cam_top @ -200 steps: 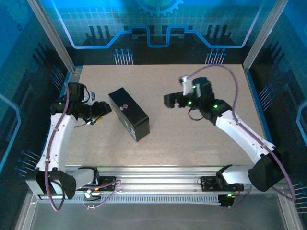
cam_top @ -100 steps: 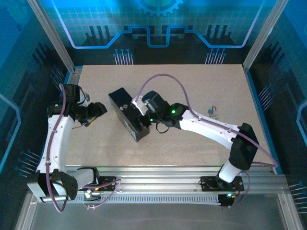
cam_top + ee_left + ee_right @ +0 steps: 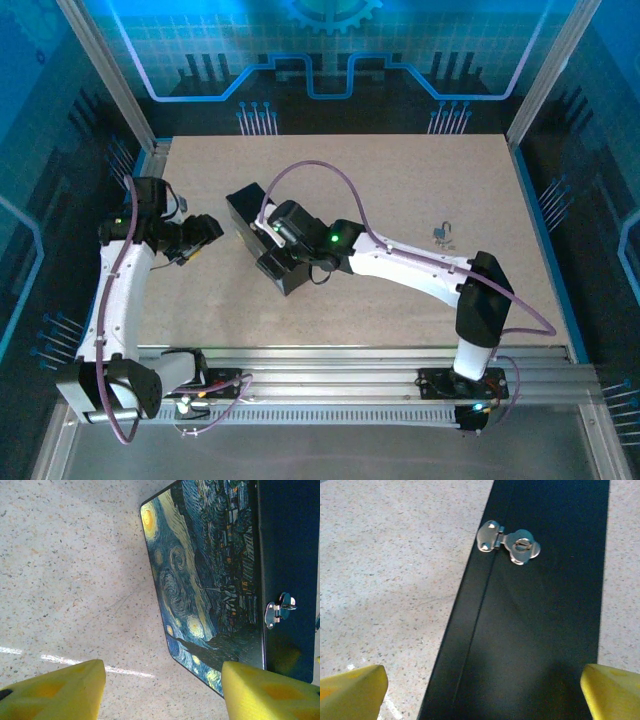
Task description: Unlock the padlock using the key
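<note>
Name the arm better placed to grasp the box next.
Probably right. The right gripper, open, hangs over the box, a finger past each edge, just short of the hasp. The left gripper, also open, stands apart beside the box.

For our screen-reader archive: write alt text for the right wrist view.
A black box with a silvery hasp latch across its lid seam lies on a speckled table, seen close up. The right gripper is open, its yellow fingertips in the lower corners, one either side of the box.
</note>
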`<control>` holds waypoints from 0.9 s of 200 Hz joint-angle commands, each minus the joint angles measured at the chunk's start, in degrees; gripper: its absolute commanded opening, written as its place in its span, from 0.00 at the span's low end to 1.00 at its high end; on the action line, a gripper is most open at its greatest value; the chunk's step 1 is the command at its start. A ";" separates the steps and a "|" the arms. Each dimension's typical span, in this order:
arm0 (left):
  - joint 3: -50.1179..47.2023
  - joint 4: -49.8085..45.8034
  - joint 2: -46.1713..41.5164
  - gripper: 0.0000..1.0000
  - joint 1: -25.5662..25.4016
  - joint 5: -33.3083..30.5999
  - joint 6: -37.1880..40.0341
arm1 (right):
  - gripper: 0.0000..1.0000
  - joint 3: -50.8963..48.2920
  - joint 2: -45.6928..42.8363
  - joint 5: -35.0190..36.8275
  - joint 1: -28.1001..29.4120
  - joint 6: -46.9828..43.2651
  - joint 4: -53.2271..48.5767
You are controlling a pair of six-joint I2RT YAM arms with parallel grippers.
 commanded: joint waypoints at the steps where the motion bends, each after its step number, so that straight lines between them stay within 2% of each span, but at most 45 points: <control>1: -0.75 0.19 -1.42 0.63 0.55 0.81 1.45 | 1.00 1.84 0.01 5.02 0.26 0.53 -1.55; 97: -0.16 -0.64 -2.32 0.61 0.54 1.45 1.44 | 1.00 -1.85 2.81 2.83 -2.93 4.56 -0.56; 161: -0.33 -0.44 -2.35 0.61 0.50 1.91 1.22 | 1.00 -4.23 3.01 -8.54 -5.05 7.26 1.33; 180: -0.33 -0.42 -2.44 0.60 0.44 2.29 1.08 | 0.90 -6.84 1.95 -12.49 -6.43 9.54 3.97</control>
